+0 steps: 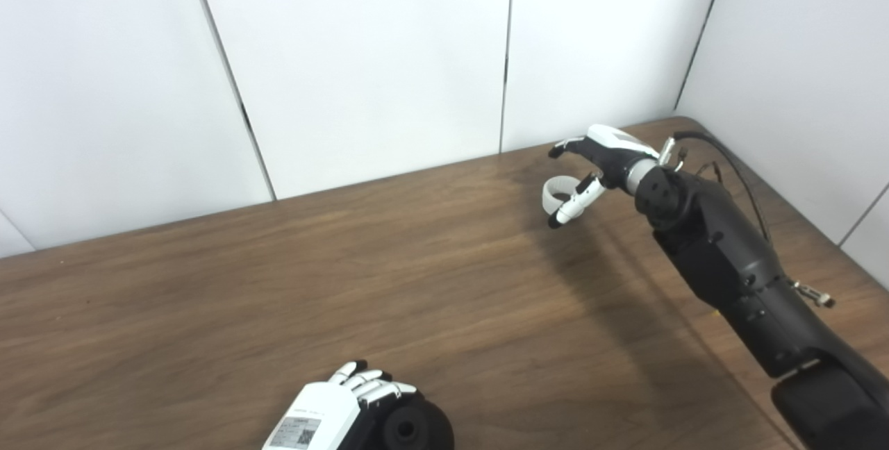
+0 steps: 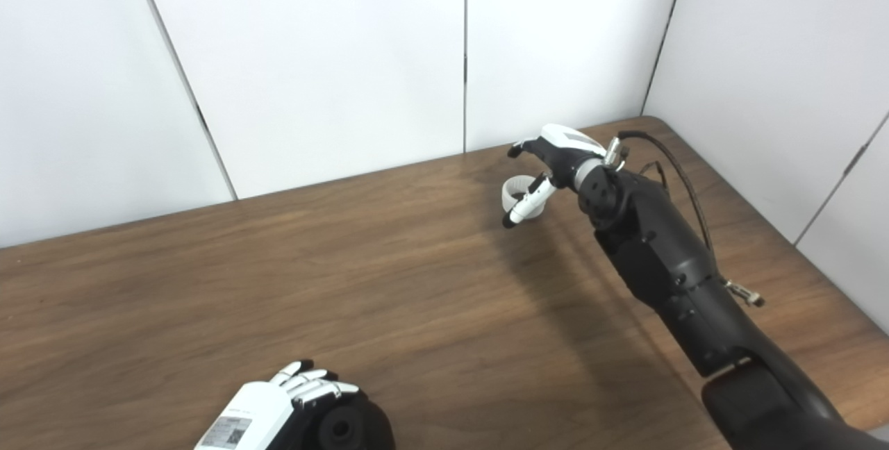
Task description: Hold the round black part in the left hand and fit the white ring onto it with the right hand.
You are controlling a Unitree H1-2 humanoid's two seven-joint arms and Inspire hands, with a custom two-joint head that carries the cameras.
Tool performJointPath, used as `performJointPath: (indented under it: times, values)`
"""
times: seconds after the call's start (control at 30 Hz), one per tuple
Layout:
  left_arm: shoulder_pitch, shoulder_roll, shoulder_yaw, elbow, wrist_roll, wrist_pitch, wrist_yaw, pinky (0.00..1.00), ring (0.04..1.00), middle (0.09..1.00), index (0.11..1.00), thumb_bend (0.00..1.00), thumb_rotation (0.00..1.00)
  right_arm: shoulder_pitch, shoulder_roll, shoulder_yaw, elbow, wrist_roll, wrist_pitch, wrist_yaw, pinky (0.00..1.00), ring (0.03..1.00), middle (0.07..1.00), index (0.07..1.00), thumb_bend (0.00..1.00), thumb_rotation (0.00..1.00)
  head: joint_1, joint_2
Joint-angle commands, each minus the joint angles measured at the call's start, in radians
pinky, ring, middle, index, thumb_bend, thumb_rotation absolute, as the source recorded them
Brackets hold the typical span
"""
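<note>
Left hand (image 1: 340, 408) at 6 o'clock grips round black part (image 1: 410, 429) on desk (image 1: 278, 283). Right hand (image 1: 597, 165) at 2 o'clock is open around white ring (image 1: 558, 194).

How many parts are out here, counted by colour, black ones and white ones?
Black: 1, the black part, under the left hand
White: 1, the ring, at the right hand
Total: 2
</note>
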Motion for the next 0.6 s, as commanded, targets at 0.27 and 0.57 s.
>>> performJointPath:
  times: [0.27, 0.57]
  values:
    - [0.028, 0.025, -0.012, 0.024, 0.062, 0.021, -0.046, 0.93, 0.846, 0.75, 0.48, 0.52, 0.05, -0.086, -0.056, 0.047, 0.058, -0.033, -0.004, -0.034, 1.0, 0.97, 0.944, 0.858, 0.96, 0.26, -0.001, 0.003]
    - [0.031, 0.027, -0.011, 0.019, 0.056, 0.02, -0.047, 0.94, 0.845, 0.75, 0.48, 0.52, 0.05, -0.088, -0.068, 0.061, 0.083, -0.043, -0.004, -0.031, 0.99, 0.98, 0.944, 0.856, 0.93, 0.28, -0.003, 0.008]
